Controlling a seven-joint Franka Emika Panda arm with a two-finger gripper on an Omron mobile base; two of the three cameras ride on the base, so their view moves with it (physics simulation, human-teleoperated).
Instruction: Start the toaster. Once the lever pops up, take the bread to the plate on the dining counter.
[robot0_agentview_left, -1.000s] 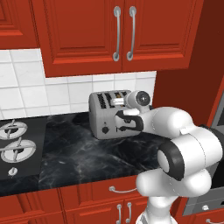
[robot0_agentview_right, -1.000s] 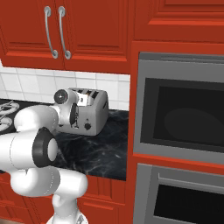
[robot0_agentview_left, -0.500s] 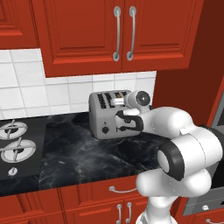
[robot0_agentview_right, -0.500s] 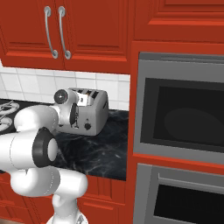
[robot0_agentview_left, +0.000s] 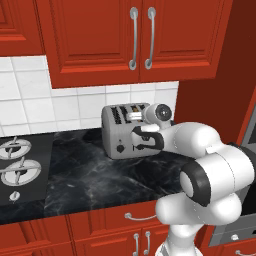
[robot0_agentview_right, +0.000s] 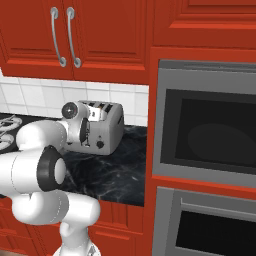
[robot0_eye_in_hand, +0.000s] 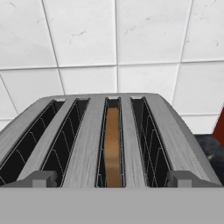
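Your arm hides much of the toaster (robot0_agentview_left: 120, 131) front in both base views. The bread (robot0_eye_in_hand: 112, 146) sits sunk in the third slot from the left in the hand view, straight ahead of your gripper (robot0_agentview_left: 141, 138), whose jaws stand wide open, holding nothing. The toaster rests near the back edge of the black marble counter (robot0_agentview_left: 95, 175), against white wall tiles (robot0_agentview_left: 30, 105), under red cabinets (robot0_agentview_left: 125, 35), with a built-in oven (robot0_agentview_right: 205, 130) at right.
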